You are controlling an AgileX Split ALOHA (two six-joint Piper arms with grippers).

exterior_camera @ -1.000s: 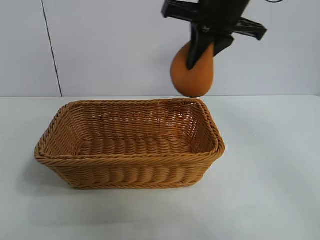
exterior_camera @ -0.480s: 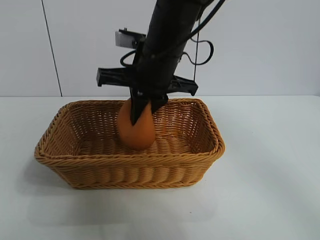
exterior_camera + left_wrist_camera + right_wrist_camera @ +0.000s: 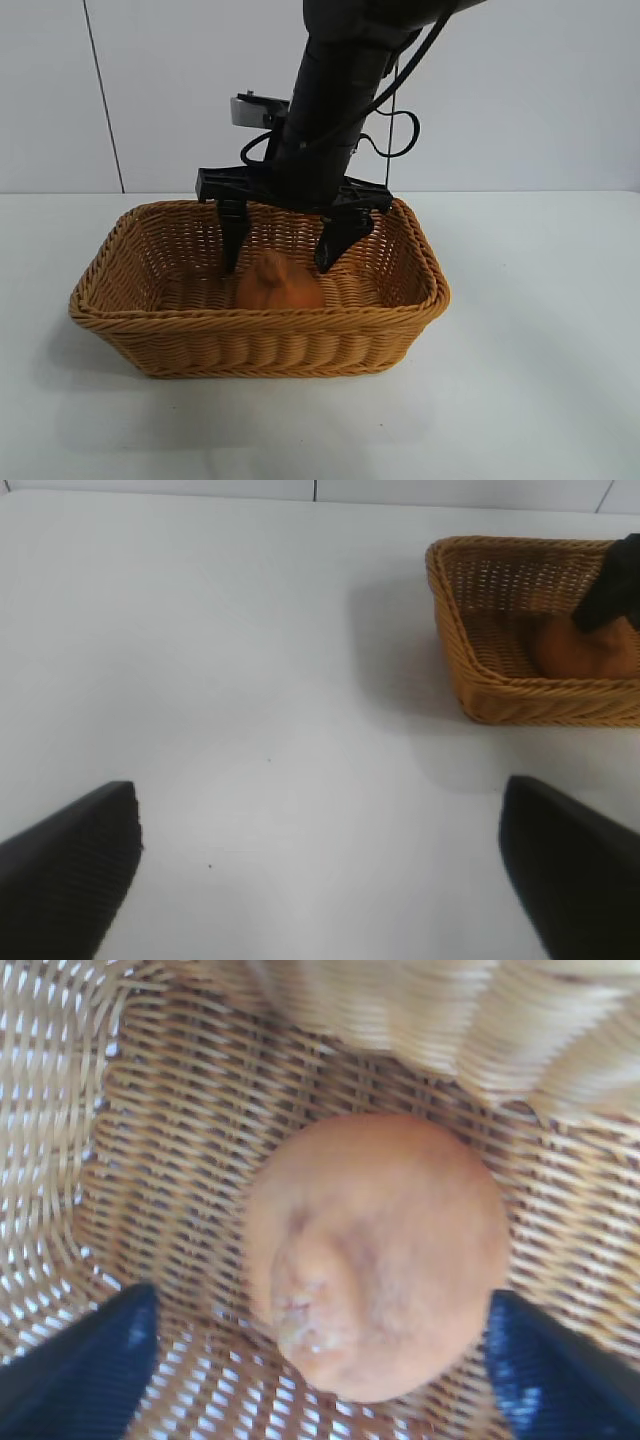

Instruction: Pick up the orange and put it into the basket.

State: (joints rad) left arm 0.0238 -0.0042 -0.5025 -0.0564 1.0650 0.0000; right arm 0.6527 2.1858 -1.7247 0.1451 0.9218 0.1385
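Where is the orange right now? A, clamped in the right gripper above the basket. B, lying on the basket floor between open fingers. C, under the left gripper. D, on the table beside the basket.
B: the orange rests on the woven floor of the basket, with the right gripper open and its fingers apart on either side of it.

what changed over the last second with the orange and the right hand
The right hand came down from above the far right corner of the basket into it, carrying the orange, then opened and let go. The orange now lies on the basket floor between the spread fingers. The basket has not shifted, and the left hand stays open over the table.
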